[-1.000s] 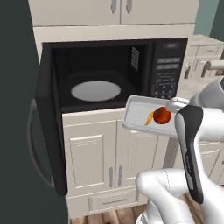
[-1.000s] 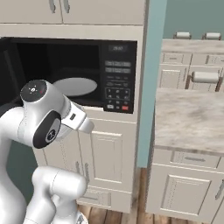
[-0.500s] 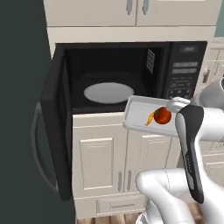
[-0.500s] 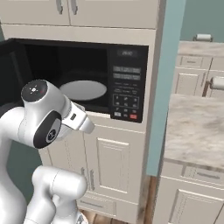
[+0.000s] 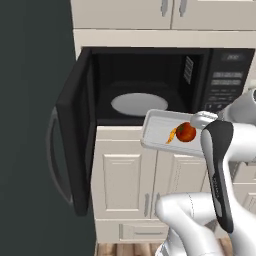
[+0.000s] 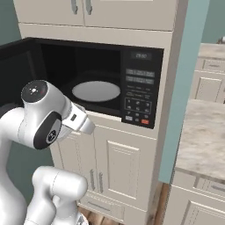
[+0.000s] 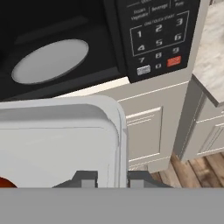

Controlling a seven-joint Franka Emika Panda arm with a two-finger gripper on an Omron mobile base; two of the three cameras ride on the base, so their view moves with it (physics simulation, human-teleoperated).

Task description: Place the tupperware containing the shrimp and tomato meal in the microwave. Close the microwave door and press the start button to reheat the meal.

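base views flank microwave [image 5: 150, 95], hand view close

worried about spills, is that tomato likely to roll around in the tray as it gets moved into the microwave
Probably somewhat. The tomato is round and sits loose on the flat floor of the tupperware, so a tilt or jerk could start it rolling. The raised rim should likely stop it leaving the tray. The claw seems to pinch one edge only, so the tray may sag.

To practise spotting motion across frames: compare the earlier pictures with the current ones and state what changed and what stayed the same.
The base drove, so the microwave has shifted right in the left base view and also in the right base view. The tupperware stays held in front of the cavity, tomato inside. The microwave door stays open, the turntable bare.
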